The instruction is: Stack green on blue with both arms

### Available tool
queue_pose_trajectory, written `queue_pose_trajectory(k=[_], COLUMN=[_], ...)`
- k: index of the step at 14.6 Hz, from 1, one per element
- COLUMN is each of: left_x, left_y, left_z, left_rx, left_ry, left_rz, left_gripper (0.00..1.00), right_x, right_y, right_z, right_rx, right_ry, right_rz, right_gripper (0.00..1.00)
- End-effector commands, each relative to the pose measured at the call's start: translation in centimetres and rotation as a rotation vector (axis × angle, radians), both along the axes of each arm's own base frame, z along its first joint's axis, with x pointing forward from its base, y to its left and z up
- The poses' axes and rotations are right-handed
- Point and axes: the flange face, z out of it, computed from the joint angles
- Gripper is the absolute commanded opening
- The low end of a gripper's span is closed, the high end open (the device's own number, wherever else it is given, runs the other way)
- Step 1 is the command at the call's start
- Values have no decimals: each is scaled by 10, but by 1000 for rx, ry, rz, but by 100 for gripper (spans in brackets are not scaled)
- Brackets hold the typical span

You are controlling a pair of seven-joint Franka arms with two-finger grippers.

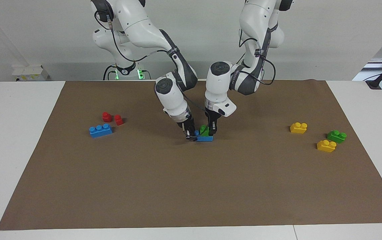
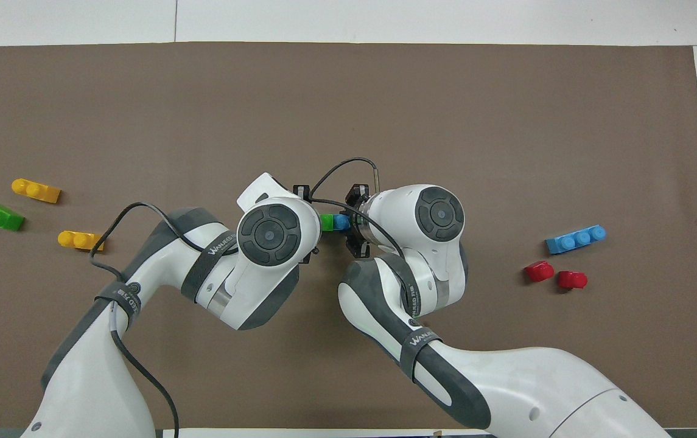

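The blue three-stud brick (image 1: pixel 206 138) lies on the brown mat in the middle of the table. The bright green two-stud brick (image 1: pixel 205 130) sits on top of it, over the part toward the left arm's end. My left gripper (image 1: pixel 211 129) comes down from above and is opening to let go of the green brick. My right gripper (image 1: pixel 189 136) is shut on the blue brick's end toward the right arm. In the overhead view only a strip of green (image 2: pixel 326 222) and blue (image 2: pixel 341 222) shows between the two wrists.
Another blue brick (image 1: pixel 100 130) and two red pieces (image 1: pixel 106 116) (image 1: pixel 118 119) lie toward the right arm's end. Two yellow bricks (image 1: pixel 298 127) (image 1: pixel 326 145) and a darker green brick (image 1: pixel 336 136) lie toward the left arm's end. The brown mat (image 1: pixel 191 186) covers most of the table.
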Motion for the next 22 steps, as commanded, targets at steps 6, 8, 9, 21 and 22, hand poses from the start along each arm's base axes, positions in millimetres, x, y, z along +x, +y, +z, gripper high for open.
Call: queue_pose_trajectory(k=[6, 8, 9, 21, 22], left_x=[21, 33, 40, 93, 96], left_y=[36, 61, 76, 247, 261], left_z=[31, 35, 37, 35, 41], left_rx=[45, 72, 85, 178, 187], left_ry=[-15, -4, 5, 88, 84], left_rz=[-35, -83, -100, -368, -409], left_gripper=[100, 100, 100, 100, 100], right_x=[11, 30, 38, 59, 55], right_y=[-14, -37, -53, -313, -322], right_z=[4, 19, 27, 154, 168], right_rx=[-1, 1, -3, -84, -114], right_ry=[6, 17, 26, -141, -136], right_rz=[-3, 18, 46, 852, 920], right_gripper=[100, 100, 100, 100, 100])
